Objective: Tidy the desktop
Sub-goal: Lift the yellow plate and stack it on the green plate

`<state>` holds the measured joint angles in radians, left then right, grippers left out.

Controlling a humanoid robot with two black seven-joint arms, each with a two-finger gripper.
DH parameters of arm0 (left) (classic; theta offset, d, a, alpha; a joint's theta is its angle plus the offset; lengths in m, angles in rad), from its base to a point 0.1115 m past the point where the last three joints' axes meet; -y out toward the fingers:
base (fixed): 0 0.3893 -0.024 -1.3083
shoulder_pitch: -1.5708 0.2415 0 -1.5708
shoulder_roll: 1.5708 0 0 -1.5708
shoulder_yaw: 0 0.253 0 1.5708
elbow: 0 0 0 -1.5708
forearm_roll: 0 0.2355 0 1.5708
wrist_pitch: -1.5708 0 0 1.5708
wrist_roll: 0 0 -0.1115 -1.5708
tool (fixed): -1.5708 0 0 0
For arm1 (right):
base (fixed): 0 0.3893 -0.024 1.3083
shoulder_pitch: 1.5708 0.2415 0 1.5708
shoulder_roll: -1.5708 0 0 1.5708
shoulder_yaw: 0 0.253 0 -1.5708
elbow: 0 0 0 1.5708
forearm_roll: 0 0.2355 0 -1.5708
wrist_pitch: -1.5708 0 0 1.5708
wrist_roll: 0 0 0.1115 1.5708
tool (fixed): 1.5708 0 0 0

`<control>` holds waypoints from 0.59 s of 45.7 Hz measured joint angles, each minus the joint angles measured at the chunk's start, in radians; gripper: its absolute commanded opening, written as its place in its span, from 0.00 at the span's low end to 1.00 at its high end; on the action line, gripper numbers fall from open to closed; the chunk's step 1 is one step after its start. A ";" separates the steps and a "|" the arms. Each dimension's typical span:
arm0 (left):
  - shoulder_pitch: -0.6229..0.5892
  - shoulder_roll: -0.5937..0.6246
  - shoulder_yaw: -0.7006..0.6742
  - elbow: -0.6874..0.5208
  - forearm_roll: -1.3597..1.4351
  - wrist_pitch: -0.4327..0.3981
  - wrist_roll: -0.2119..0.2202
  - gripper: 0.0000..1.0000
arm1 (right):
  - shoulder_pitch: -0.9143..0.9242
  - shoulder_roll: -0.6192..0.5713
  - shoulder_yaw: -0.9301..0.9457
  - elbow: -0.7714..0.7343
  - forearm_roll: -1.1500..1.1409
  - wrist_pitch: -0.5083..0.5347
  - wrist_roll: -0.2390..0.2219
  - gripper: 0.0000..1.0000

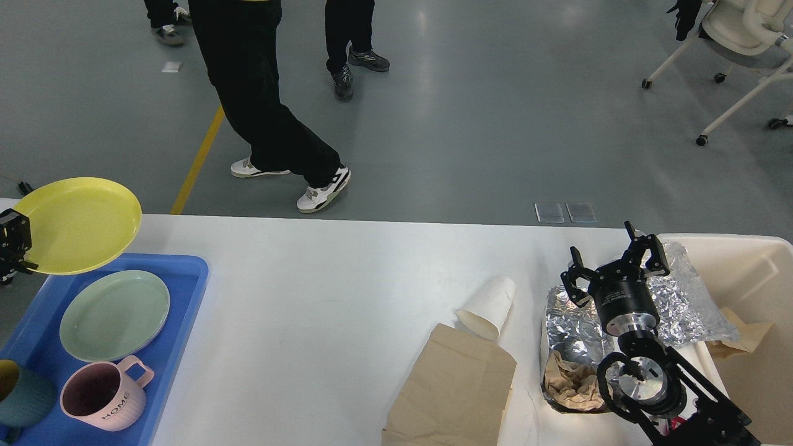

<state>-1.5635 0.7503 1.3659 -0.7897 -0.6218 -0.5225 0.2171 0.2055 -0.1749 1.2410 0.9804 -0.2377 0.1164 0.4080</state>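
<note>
The white desktop (310,291) fills the lower part of the head view. At the far left edge my left gripper (18,248) is shut on the rim of a yellow plate (77,224), held above the back corner of the blue tray (179,347); most of that arm is out of view. On the right, my right gripper (614,261) stands open above a crumpled foil bag (687,303), with nothing between its fingers. A white paper cup (486,306) lies on its side beside a flat brown paper bag (452,390).
The tray holds a green plate (114,314), a pink mug (102,396) and a teal cup (21,399). A cream bin (753,272) stands at the right edge. Crumpled brown paper (567,384) sits in the foil. People walk on the floor beyond the table.
</note>
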 measured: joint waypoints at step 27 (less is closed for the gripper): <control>0.478 -0.053 -0.476 0.192 0.267 0.109 0.002 0.00 | 0.000 0.001 0.000 0.000 0.000 0.000 0.000 1.00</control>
<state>-1.0853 0.6971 0.8895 -0.5974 -0.3549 -0.4138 0.2195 0.2055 -0.1742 1.2410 0.9804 -0.2378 0.1164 0.4080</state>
